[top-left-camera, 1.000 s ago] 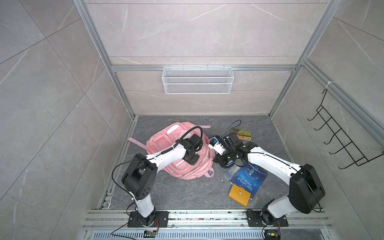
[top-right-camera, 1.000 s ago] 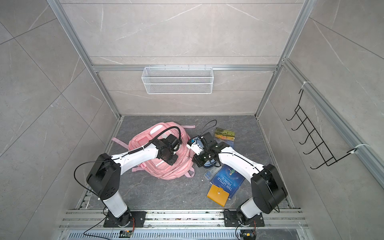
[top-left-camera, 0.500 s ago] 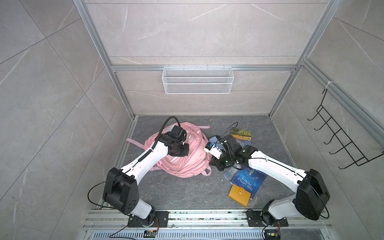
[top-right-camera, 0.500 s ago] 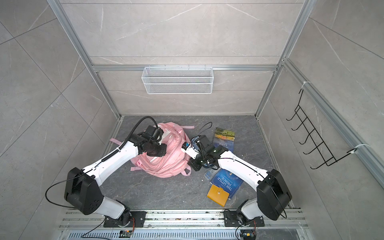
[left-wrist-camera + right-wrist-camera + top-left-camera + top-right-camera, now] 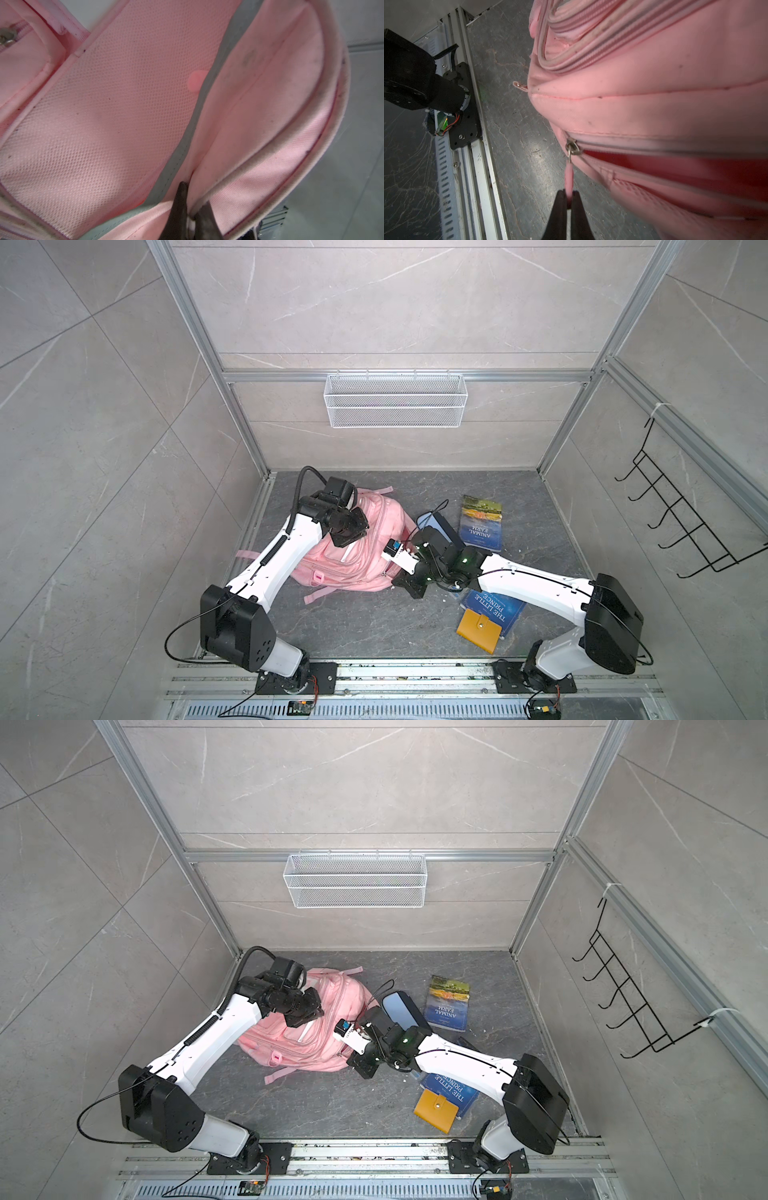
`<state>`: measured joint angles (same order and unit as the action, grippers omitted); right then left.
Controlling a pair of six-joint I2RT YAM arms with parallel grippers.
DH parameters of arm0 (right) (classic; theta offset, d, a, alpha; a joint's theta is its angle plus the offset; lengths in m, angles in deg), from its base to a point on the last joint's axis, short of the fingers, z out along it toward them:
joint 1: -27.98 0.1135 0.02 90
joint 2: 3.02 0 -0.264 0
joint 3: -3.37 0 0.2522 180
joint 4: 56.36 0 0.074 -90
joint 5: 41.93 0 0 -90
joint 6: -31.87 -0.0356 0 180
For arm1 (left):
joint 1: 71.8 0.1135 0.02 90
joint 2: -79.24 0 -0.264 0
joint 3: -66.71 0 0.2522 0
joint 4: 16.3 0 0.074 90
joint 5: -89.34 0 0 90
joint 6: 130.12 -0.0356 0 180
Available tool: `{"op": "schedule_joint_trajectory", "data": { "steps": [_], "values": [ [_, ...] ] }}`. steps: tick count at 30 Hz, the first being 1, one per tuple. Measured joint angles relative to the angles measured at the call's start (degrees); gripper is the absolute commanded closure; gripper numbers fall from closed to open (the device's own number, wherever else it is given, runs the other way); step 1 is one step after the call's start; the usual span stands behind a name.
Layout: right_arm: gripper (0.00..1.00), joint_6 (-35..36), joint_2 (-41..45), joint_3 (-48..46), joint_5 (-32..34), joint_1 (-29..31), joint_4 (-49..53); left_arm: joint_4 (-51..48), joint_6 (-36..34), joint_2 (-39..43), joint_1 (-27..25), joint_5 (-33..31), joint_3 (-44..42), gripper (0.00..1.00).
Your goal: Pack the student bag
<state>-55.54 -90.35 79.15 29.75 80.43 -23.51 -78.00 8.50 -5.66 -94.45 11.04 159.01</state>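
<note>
- A pink student bag (image 5: 376, 526) lies on the dark grey table (image 5: 365, 626), left of centre in both top views.
- The left tool (image 5: 193, 207) is pinched tight on the pale trim at the bag's edge.
- The right tool (image 5: 568, 195) is closed on a pink zipper pull (image 5: 568, 176); the zip beside it gapes, showing a dark red gap.
- A blue pencil case (image 5: 401, 1011) and an Animal Farm book (image 5: 481, 523) lie to the bag's right.

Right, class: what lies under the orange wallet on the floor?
The orange wallet lies partly on the blue book, The Little Prince. The book's corner beneath the wallet is covered, and the right arm hides its far edge.
</note>
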Motion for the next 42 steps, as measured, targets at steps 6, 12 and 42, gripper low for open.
{"op": "schedule_joint_trajectory", "data": {
  "steps": [6,12,42],
  "values": [
    [1.00,-1.2,-0.7,0.0,1.5,0.0,-2.7,4.9,11.4,2.7,3.4,3.5,-0.4,1.00],
    [1.00,-1.8,-2.3,0.0,2.1,0.1,-6.0,10.4,23.9,4.2,4.3,3.6,-0.5,1.00],
    [0.34,-17.2,-0.2,-2.4,-4.1,-11.0,-16.0,16.6,18.0,6.6,7.6,4.7,-2.1,1.00]
  ]
}}
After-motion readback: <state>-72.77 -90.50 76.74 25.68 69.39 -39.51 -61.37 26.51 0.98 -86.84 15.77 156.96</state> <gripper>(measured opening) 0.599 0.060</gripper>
